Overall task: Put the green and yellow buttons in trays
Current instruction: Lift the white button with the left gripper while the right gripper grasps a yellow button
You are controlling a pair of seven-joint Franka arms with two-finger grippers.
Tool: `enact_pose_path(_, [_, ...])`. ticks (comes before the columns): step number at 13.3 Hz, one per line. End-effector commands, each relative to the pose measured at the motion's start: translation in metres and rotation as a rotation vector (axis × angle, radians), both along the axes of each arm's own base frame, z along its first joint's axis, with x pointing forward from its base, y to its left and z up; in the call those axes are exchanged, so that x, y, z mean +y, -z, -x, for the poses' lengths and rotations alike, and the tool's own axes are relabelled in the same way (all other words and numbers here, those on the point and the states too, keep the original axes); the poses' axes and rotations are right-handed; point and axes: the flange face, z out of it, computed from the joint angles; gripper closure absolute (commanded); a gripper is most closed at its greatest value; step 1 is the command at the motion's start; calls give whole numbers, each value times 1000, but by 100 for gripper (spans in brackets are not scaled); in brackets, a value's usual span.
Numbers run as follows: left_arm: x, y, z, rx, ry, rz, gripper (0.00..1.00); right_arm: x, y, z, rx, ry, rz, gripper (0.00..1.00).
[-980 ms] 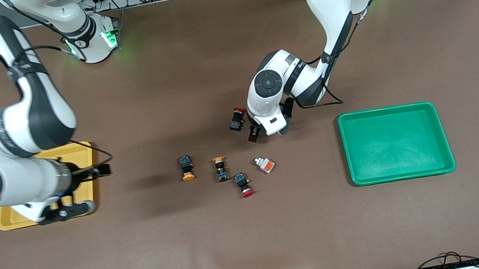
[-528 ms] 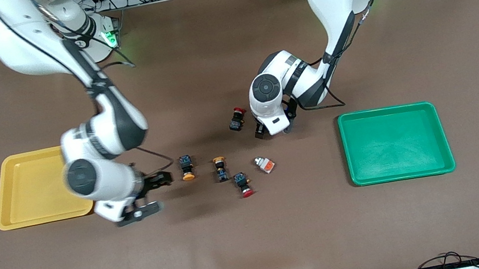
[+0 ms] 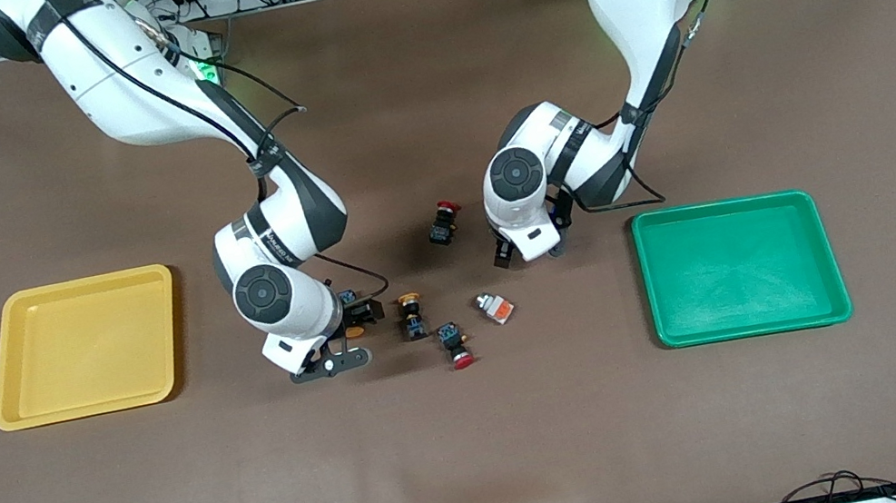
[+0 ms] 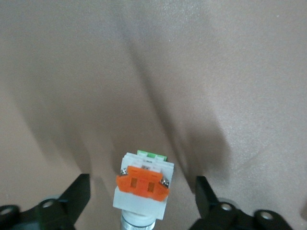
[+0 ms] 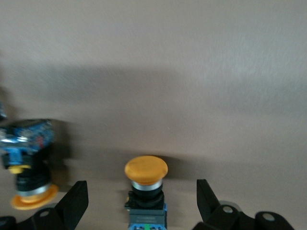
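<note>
Nearest the camera lies a red button, which is not part of the job. The green tray at the left arm's end and the yellow tray at the right arm's end hold no buttons, so the task looks barely begun.

A little farther from the camera, a loose white block and a yellow button wait on the table between the arms. Beside them the right gripper is low over a second yellow button. Its fingers are spread wide, one on each side, and grasp nothing.

Farther again, the left gripper is down over a second white block. Its fingers are also apart and clear of the block's sides. A far red button lies just beside that gripper.

Both arms appear to be at the pick step. Each next needs to settle squarely and pinch the part's body. The small, smooth parts could slip or roll, so the squeeze should land centred. Then comes the lift and the carry to a tray.
</note>
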Motion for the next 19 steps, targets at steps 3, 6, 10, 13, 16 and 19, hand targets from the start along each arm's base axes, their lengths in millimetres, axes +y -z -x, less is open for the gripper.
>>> enact_pose_path(3, [3, -27, -1, -33, -6, -7, 100, 1, 14, 14, 6, 13, 12, 0])
enact_pose_path(6, [30, -74, -23, -54, 55, -10, 100, 1, 28, 23, -18, 10, 7, 8])
enact_pose_path(10, [92, -109, -64, -63, 119, -8, 100, 4, 27, 24, -19, 7, 5, 88])
enact_pose_path(13, [158, -111, -88, 1, 196, -25, 100, -4, 11, 17, -28, 16, -1, 88])
enact_pose_path(16, [201, -109, -105, 11, 173, -25, 100, -45, -47, -2, -28, 58, -5, 88])
enact_pose_path(19, [234, -111, -117, 7, 222, -28, 100, -133, -98, -27, -28, 9, -22, 86])
